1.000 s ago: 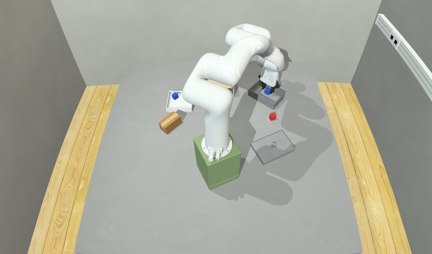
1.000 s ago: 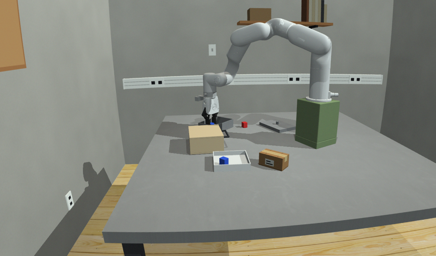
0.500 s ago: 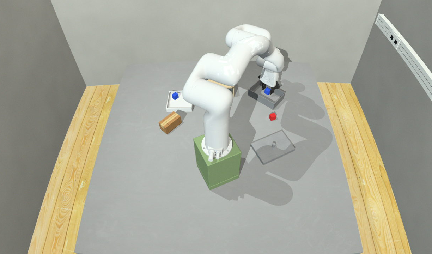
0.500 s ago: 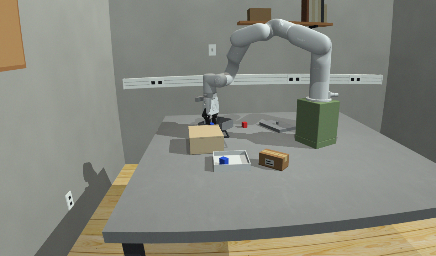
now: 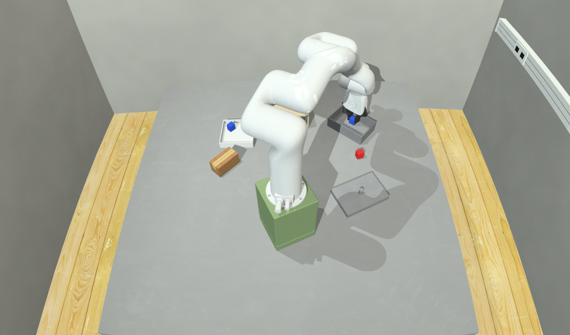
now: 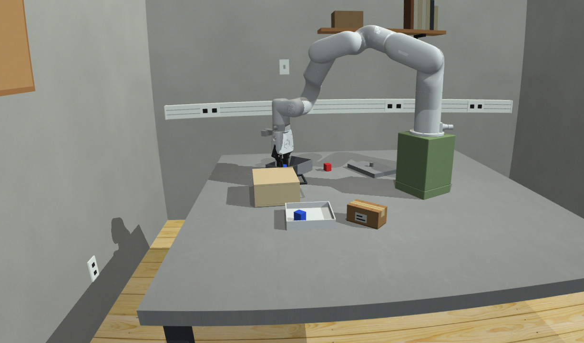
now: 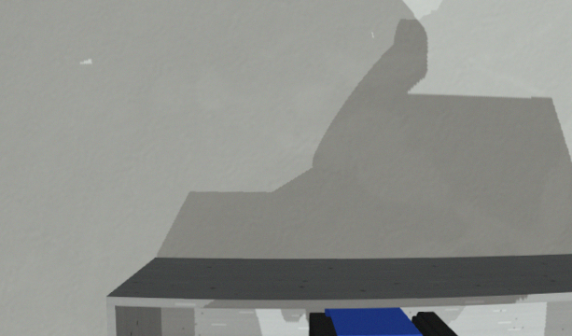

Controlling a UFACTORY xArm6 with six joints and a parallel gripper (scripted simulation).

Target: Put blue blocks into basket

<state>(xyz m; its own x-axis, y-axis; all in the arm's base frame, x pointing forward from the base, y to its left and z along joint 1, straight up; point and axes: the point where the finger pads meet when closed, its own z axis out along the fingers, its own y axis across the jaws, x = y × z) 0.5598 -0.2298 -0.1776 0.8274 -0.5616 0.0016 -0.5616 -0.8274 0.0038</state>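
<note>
Wrist view: pinching blue block with gripper inside uncovered metal box, gripping opposite sides, presumably for lifting past walls toward basket.

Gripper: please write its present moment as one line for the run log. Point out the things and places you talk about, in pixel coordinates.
gripper [image 5: 352,119] [image 6: 283,165] [image 7: 376,327]: closing on blue block [image 5: 352,120] [image 6: 284,165] [image 7: 371,322] | place: in metal box [image 5: 348,134] [image 6: 303,167] [image 7: 337,278] | lid [image 5: 349,199] [image 6: 374,174]: off
</note>
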